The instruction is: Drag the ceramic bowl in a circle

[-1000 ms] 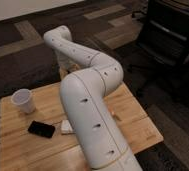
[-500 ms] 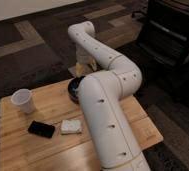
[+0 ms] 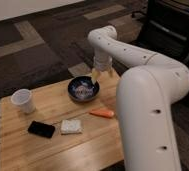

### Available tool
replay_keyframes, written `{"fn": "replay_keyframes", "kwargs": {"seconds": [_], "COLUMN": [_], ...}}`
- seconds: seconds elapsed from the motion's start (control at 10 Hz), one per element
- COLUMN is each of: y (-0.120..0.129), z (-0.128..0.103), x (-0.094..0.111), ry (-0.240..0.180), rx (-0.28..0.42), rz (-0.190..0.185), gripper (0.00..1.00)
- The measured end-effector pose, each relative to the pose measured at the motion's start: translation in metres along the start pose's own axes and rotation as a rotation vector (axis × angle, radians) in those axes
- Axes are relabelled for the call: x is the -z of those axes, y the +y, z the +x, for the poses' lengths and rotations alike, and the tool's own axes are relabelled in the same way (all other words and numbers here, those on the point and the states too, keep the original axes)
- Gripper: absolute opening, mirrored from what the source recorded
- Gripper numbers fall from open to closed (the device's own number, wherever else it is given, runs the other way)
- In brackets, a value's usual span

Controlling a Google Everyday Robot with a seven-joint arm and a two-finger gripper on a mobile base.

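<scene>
The nearest thing is the white arm point(image 3: 148, 107), which fills the right side of the view with its thick lower segment and hides the near right corner of the wooden table point(image 3: 48, 150). On the near left part of the table lies a black phone point(image 3: 41, 129), flat and slightly angled. Just right of it, close but seemingly not touching, sits a small white packet point(image 3: 70, 126). Further right and a little farther back lies an orange carrot point(image 3: 102, 113), pointing left to right, near the arm's edge.

At the left side of the table stands a white cup point(image 3: 23, 100), upright, well apart from the other items.

The bowl point(image 3: 83, 89) sits toward the far edge of the table, right of the middle. It is dark blue with a pale speckled inside, upright, and lies just beyond the carrot.

The gripper point(image 3: 101, 74) hangs down from the arm's far elbow, well above the table, higher than the rim of the bowl. Its pale fingers point(image 3: 95, 75) point downward, and it is not clear whether they touch the bowl. The fingers are apart.

Beyond the table lies dark patterned carpet point(image 3: 43, 45), with a black chair point(image 3: 170, 30) at the far right.
</scene>
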Motion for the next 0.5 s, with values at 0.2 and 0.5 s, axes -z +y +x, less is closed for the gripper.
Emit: {"fn": "replay_keyframes", "kwargs": {"seconds": [0.2, 0.5], "y": [0.027, 0.1], "z": [0.036, 0.062], "x": [0.003, 0.005], "ry": [-0.005, 0.006], "rx": [-0.034, 0.014], "rz": [0.016, 0.031], "gripper": [0.65, 0.65]}}
